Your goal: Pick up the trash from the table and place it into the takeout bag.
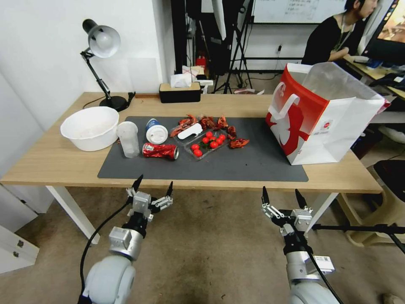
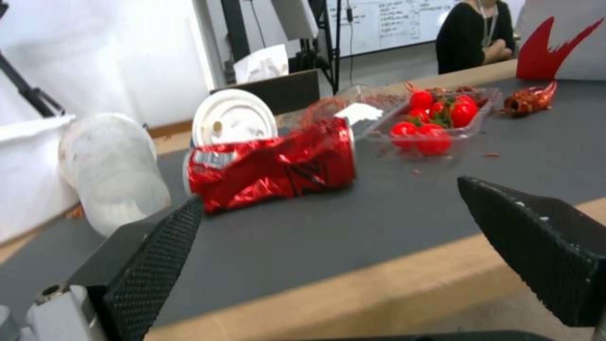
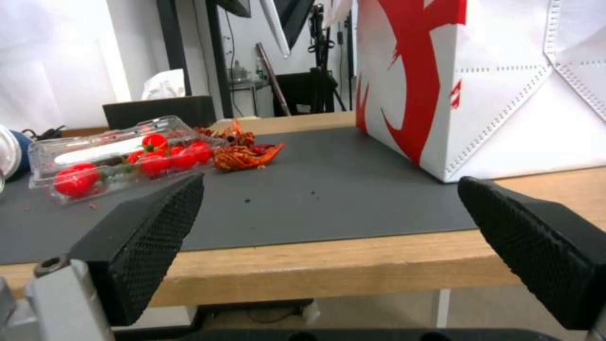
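1. Your left gripper [image 1: 154,185] hangs in front of the table's [image 1: 50,162] near edge, at about 7 o'clock in the head view, fingers spread wide and holding nothing.
2. Your right gripper [image 1: 282,196] hangs at about 5 o'clock, also off the near edge, fingers apart and empty.
3. Straight past your left gripper, at its 12 o'clock, the crushed red can [image 1: 160,150] lies on its side on the dark grey mat [image 1: 253,166].
4. Just beside the can are the clear plastic cup [image 1: 128,138] and the blue-white cup with white lid [image 1: 155,131], the latter on its side; the white bowl [image 1: 90,127] sits at the cup's 9 o'clock, off the mat.
5. A clear tray of cherry tomatoes [image 1: 207,143] rests mid-mat, with red crayfish shells [image 1: 238,143] near it.
6. The takeout bag [image 1: 325,116] stands upright and open at 2 o'clock, on the mat's far right end.
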### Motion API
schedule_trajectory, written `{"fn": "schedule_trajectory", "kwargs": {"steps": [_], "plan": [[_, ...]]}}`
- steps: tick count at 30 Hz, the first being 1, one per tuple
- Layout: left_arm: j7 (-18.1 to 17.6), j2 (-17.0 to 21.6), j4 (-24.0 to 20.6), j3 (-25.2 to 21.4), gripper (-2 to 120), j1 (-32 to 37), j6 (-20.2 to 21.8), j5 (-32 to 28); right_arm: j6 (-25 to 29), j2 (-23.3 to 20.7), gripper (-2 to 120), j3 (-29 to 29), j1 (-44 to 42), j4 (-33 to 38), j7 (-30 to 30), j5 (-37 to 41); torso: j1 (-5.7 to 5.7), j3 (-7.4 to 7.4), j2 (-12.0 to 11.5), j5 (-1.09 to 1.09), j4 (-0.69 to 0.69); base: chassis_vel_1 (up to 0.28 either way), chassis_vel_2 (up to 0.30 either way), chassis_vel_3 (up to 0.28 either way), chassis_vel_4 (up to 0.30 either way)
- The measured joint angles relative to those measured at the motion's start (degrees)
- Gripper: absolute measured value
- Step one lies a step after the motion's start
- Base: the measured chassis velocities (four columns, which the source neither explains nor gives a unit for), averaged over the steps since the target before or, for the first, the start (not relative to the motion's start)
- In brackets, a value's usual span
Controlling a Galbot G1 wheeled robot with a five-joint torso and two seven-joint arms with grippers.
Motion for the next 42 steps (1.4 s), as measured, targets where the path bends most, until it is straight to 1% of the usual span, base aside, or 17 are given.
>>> {"fn": "schedule_trajectory", "kwargs": {"steps": [2, 3, 6, 8, 10, 12, 16, 19, 20, 23, 24, 26, 27, 29, 33, 35, 42], "plan": [[0.89, 2.33, 1.25, -0.09, 100, -2.46, -0.06, -1.50, -0.23, 0.07, 100, -0.04, 0.15, -0.01, 0.02, 0.00, 0.00, 0.00, 0.00, 0.00, -0.01, 0.000, 0.000, 0.000, 0.000], [0.89, 2.33, 1.25, -0.09, 100, -2.46, -0.06, -1.50, -0.23, 0.07, 100, -0.04, 0.15, -0.01, 0.02, 0.00, 0.00, 0.00, 0.00, 0.00, -0.01, 0.000, 0.000, 0.000, 0.000], [2.94, 6.07, 3.44, 0.14, 100, -7.12, -0.16, -3.64, -0.45, 0.13, 100, 0.18, 0.26, -0.01, 0.08, 0.00, 0.00, 0.00, 0.00, 0.00, -0.02, 0.000, 0.000, 0.000, 0.000], [3.11, 6.62, 3.82, 0.24, 100, -7.87, -0.18, -3.89, -0.47, 0.14, 100, 0.21, 0.28, -0.01, 0.09, -0.01, 0.00, 0.00, 0.00, -0.01, -0.02, 0.000, 0.000, 0.000, 0.000], [3.26, 8.41, 5.75, 0.47, 100, -10.86, -0.18, -4.79, -0.58, 0.33, 100, 0.35, 0.33, -0.01, 0.14, -0.06, 0.01, 0.00, 0.00, 0.00, -0.02, 0.000, 0.000, 0.000, 0.000], [3.26, 8.55, 5.95, 0.48, 100, -11.14, -0.18, -4.90, -0.59, 0.36, 100, 0.36, 0.33, 0.00, 0.15, -0.08, 0.00, 0.00, 0.00, 0.00, -0.02, 0.000, 0.000, 0.000, 0.000], [2.96, 9.47, 8.25, 0.51, 100, -14.31, 0.41, -6.13, -0.63, 0.59, 100, 0.51, 0.21, 0.01, 0.20, -0.25, 0.00, 0.00, 0.00, 0.00, -0.01, 0.000, 0.000, 0.000, 0.000], [0.86, 10.25, 10.14, 0.46, 100, -17.43, 2.75, -7.15, -0.69, 0.65, 100, 0.63, 0.26, 0.05, 0.24, -0.28, 0.00, 0.00, 0.00, 0.00, -0.02, 0.000, 0.000, 0.000, 0.000], [0.86, 10.25, 10.14, 0.46, 100, -17.43, 2.75, -7.15, -0.69, 0.65, 100, 0.63, 0.26, 0.05, 0.24, -0.28, 0.00, 0.00, 0.00, 0.00, -0.02, 0.000, 0.000, 0.000, 0.000], [-4.41, 11.02, 11.32, 0.82, 100, -20.17, 8.27, -8.43, -0.83, 0.69, 100, 0.62, 0.51, 0.08, 0.28, -0.30, 0.00, 0.00, 0.00, 0.00, -0.01, 0.000, 0.000, 0.000, 0.000], [-4.41, 11.02, 11.32, 0.82, 100, -20.17, 8.27, -8.43, -0.83, 0.69, 100, 0.62, 0.51, 0.08, 0.28, -0.30, 0.00, 0.00, 0.00, 0.00, -0.01, 0.000, 0.000, 0.000, 0.000], [-7.13, 11.44, 12.41, 1.21, 100, -21.81, 11.83, -8.96, -0.86, 0.75, 100, 0.51, 0.65, 0.07, 0.29, -0.33, 0.00, 0.00, 0.00, 0.00, -0.02, 0.000, 0.000, 0.000, 0.000], [-7.13, 11.44, 12.41, 1.21, 100, -21.81, 11.83, -8.96, -0.86, 0.75, 100, 0.51, 0.65, 0.07, 0.29, -0.33, 0.00, 0.00, 0.00, 0.00, -0.02, 0.000, 0.000, 0.000, 0.000], [-9.44, 11.86, 13.58, 1.72, 100, -23.40, 15.86, -9.85, -0.88, 0.82, 100, 0.39, 0.79, 0.06, 0.31, -0.41, 0.00, 0.00, 0.00, 0.00, 0.00, 0.000, 0.000, 0.000, 0.000], [-10.91, 11.98, 14.39, 2.11, 100, -24.64, 18.08, -10.80, -0.89, 0.84, 100, 0.37, 0.90, 0.00, 0.32, -0.48, 0.00, 0.00, 0.00, 0.00, -0.01, 0.000, 0.000, 0.000, 0.000], [-12.42, 11.99, 15.15, 2.50, 100, -26.36, 21.37, -11.73, -0.90, 0.86, 100, 0.34, 1.03, -0.13, 0.36, -0.55, 0.01, 0.00, 0.00, 0.00, -0.01, 0.000, 0.000, 0.000, 0.000], [-13.46, 12.00, 15.97, 3.08, 100, -27.96, 24.29, -12.06, -0.90, 0.98, 100, 0.35, 1.04, -0.15, 0.44, -0.79, 0.00, 0.00, 0.00, 0.00, -0.01, 0.000, 0.000, 0.000, 0.000]]}}
